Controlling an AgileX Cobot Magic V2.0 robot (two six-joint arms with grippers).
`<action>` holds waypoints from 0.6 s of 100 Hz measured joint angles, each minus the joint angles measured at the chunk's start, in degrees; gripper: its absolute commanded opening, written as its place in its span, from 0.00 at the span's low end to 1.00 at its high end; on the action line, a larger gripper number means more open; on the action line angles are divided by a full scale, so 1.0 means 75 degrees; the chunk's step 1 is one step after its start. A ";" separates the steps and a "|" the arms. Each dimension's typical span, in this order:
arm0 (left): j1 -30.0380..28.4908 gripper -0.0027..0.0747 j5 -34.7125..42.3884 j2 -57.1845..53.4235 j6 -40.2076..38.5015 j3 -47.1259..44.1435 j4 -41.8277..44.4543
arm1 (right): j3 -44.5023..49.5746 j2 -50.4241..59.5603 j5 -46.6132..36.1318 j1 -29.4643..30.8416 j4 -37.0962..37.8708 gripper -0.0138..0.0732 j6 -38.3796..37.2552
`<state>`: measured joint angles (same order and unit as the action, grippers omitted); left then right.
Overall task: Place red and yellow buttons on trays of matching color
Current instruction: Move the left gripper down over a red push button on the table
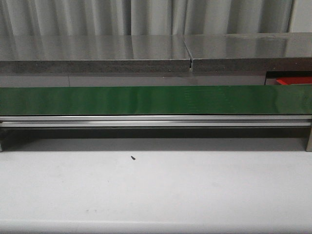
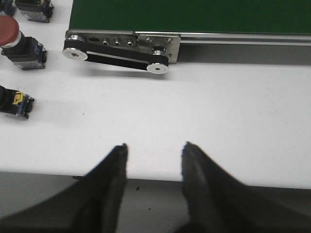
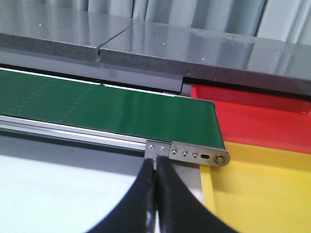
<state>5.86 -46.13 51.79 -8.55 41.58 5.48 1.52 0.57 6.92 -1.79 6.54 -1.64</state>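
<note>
In the left wrist view a red button (image 2: 8,26) on a black switch body sits on the white table beside the conveyor's end. A button body with a yellow part (image 2: 14,103) lies closer, and another (image 2: 34,8) is cut off at the frame edge. My left gripper (image 2: 154,148) hangs open above the table edge, empty, well apart from them. The right wrist view shows the red tray (image 3: 257,116) and yellow tray (image 3: 265,189) past the belt's end, both bare where visible. My right gripper (image 3: 156,161) is shut with nothing between its fingers.
A green conveyor belt (image 1: 156,100) on an aluminium rail (image 1: 156,120) crosses the front view, with a grey ledge (image 1: 92,51) behind. A sliver of the red tray (image 1: 295,80) shows at the right. The belt's pulley bracket (image 2: 121,46) sits near the buttons.
</note>
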 measured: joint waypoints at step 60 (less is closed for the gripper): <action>-0.1947 0.89 0.0087 0.0538 -0.0767 0.0344 0.0229 | 0.0000 0.0000 0.0000 0.0000 0.0000 0.08 0.0000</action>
<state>-8.74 -45.48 55.82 -14.30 44.16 7.20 1.52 0.57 6.92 -1.79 6.54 -1.64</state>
